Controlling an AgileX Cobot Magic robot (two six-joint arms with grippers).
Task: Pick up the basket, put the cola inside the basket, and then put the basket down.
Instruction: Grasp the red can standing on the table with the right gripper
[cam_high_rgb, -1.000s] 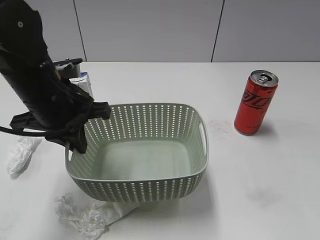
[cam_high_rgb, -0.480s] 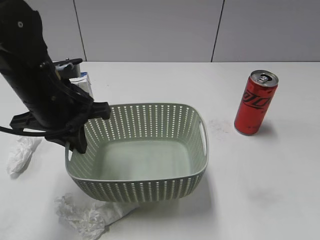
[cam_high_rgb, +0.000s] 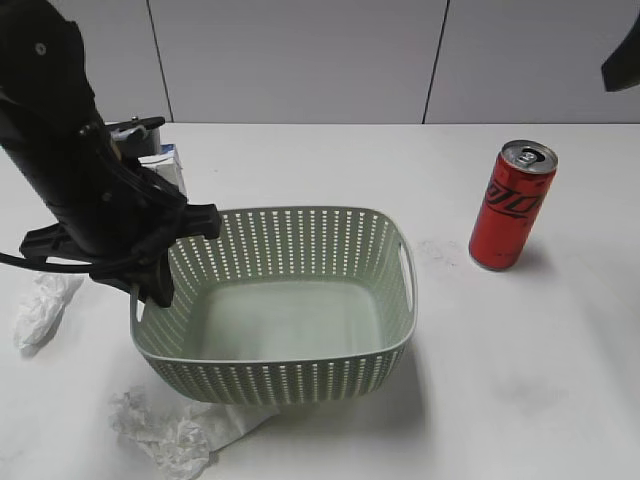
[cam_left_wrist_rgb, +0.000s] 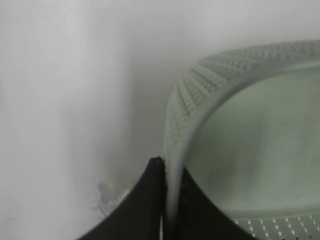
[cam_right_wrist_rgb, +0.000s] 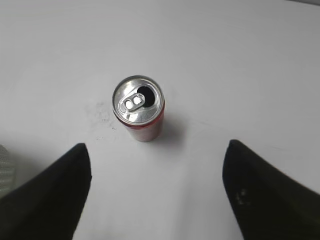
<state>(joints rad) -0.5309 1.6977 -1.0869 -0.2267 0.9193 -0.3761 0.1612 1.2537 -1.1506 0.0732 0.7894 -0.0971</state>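
Sage-green basket, one, pinched at its rim by the left hand; one cola below the wide-open right hand.

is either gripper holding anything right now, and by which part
The left gripper is shut on the basket, pinching its left rim wall. The right gripper is open above the cola, holding nothing.
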